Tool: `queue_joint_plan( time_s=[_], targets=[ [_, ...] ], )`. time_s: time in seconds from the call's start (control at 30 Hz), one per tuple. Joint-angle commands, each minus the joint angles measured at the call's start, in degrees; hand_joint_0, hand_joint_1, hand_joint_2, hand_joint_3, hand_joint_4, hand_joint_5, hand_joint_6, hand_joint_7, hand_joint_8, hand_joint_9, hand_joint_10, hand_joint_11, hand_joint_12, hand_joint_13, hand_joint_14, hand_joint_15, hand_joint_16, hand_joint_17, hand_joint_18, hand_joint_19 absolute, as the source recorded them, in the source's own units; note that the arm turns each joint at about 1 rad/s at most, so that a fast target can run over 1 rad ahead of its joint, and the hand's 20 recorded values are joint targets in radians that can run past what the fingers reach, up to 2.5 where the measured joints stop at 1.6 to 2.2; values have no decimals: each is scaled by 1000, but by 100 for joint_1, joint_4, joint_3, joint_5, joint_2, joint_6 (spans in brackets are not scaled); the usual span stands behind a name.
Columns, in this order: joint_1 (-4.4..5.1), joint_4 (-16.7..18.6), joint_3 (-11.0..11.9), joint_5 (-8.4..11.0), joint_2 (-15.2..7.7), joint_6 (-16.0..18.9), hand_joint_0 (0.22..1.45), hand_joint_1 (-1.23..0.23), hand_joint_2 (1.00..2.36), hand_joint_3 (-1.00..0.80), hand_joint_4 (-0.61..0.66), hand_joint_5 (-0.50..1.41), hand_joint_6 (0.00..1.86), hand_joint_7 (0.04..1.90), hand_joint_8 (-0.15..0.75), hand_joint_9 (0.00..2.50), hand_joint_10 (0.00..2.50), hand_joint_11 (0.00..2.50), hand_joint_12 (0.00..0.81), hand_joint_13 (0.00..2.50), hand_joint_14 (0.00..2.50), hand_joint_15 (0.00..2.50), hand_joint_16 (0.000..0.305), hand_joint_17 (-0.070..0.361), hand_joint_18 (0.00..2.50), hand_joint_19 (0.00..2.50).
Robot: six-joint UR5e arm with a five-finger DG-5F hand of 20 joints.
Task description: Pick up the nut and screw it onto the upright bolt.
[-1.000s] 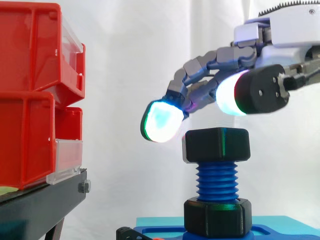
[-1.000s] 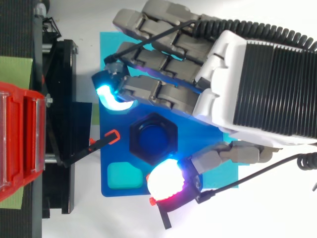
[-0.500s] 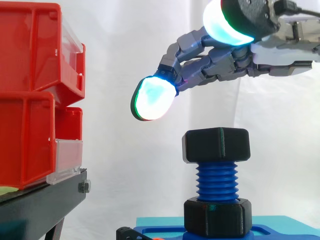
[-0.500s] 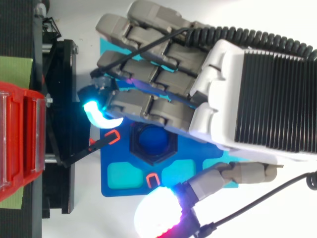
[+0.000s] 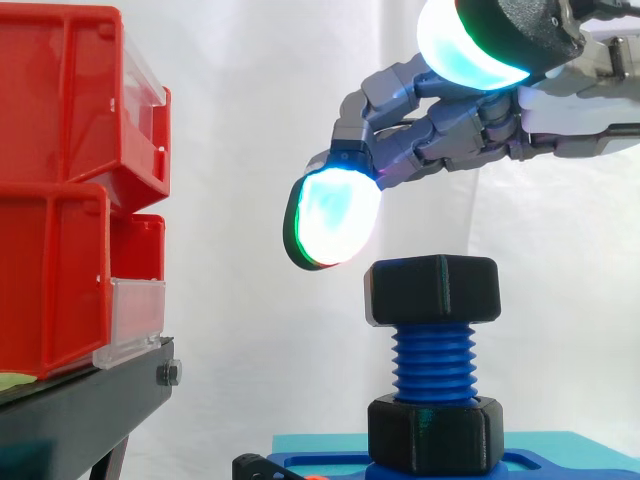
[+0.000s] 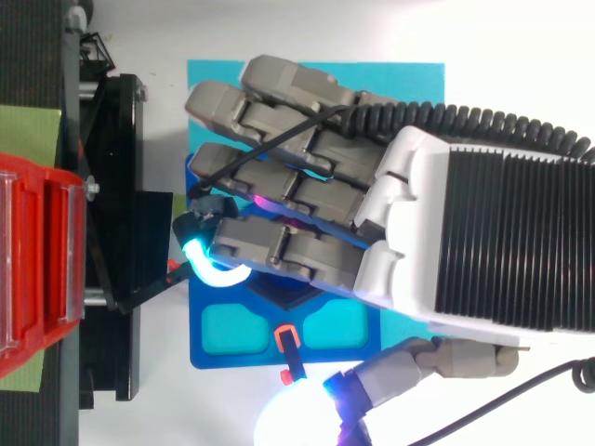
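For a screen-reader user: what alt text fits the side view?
The hand hovers, holding nothing, close above a black nut sitting atop an upright blue bolt. Red bins stand at left.

The nut (image 5: 432, 289) is matt black plastic, the bolt (image 5: 433, 362) smooth blue plastic (ridged along its thread). Bins (image 5: 50, 150) are glossy red plastic; robot hand (image 5: 440, 140) segments matt grey; curtain (image 5: 240, 100) white cloth.

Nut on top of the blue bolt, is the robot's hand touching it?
No. In the side view a fingertip hangs close by the nut; in the top view the hand covers it.
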Motion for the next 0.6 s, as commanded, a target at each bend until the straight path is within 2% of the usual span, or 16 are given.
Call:
queue_joint_plan(
  time_s=[0.0, 0.17, 0.37, 0.57],
  targets=[
    [4, -52, -1, -6, -2, 5, 478, -135, 1000, -500, 269, -131, 503, 971, 280, 352, 0, 0, 379, 235, 0, 0, 51, 114, 0, 0],
    [4, -114, -1, -42, -2, 5, 483, -152, 1000, -500, 275, -132, 503, 976, 279, 362, 0, 0, 376, 243, 0, 0, 50, 113, 10, 0],
    [-58, -193, -1, -50, -2, 5, 486, -162, 1000, -500, 275, -128, 503, 979, 279, 369, 0, 0, 375, 251, 0, 0, 50, 112, 26, 0],
    [-128, -237, -1, -77, -2, -13, 491, -150, 1000, -500, 316, -86, 503, 1056, 284, 400, 0, 0, 375, 266, 0, 0, 48, 108, 30, 0]
  ],
)
